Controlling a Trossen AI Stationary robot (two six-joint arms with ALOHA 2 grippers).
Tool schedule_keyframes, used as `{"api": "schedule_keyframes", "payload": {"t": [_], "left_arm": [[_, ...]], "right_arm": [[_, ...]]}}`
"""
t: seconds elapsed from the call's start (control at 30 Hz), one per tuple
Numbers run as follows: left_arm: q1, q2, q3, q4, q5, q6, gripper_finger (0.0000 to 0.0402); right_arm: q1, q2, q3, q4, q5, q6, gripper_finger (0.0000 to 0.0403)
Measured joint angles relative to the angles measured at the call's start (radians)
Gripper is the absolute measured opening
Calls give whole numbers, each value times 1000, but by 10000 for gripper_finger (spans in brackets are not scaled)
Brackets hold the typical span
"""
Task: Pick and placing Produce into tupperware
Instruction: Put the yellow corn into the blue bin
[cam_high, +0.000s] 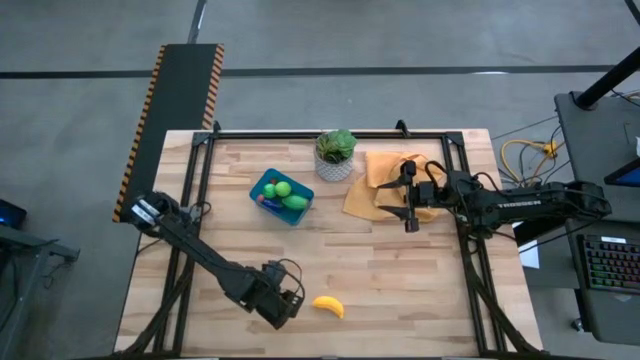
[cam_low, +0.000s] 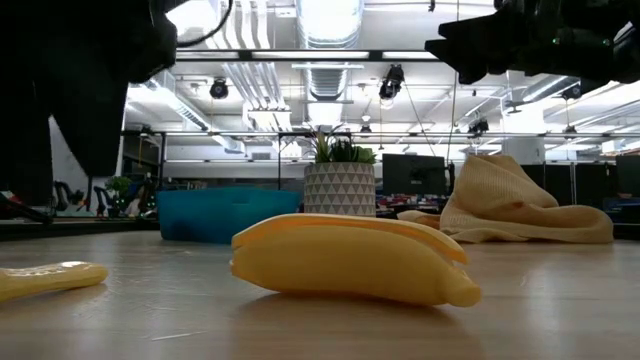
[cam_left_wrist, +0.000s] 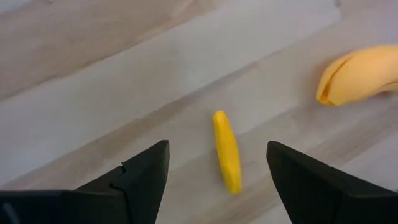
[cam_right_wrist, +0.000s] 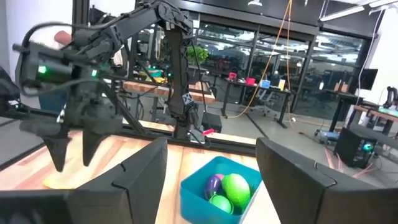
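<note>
Smooth curved banana (cam_high: 328, 306), perhaps plastic

Bright, even light falls from ceiling strip lamps (cam_low: 330, 55) that glare white in the low view. Against them the arms show as black silhouettes. The banana (cam_low: 350, 258) close to that camera is slightly soft. Shadows on the table (cam_high: 400, 290) are faint. The left wrist view looks mildly blurred.

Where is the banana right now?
In the high view the banana lies on the table's near edge, just right of the left gripper, far from the blue tupperware.
</note>
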Motion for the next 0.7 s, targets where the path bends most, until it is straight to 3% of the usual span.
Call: {"api": "schedule_keyframes", "payload": {"t": [0.37,0.7], "left_arm": [[1,143,153,14,27,0,255],[0,190,178,-70,90,-24,255]], "right_arm": [[0,0,0,-97,-2,75,240],[0,0,0,-123,-2,156,244]]}}
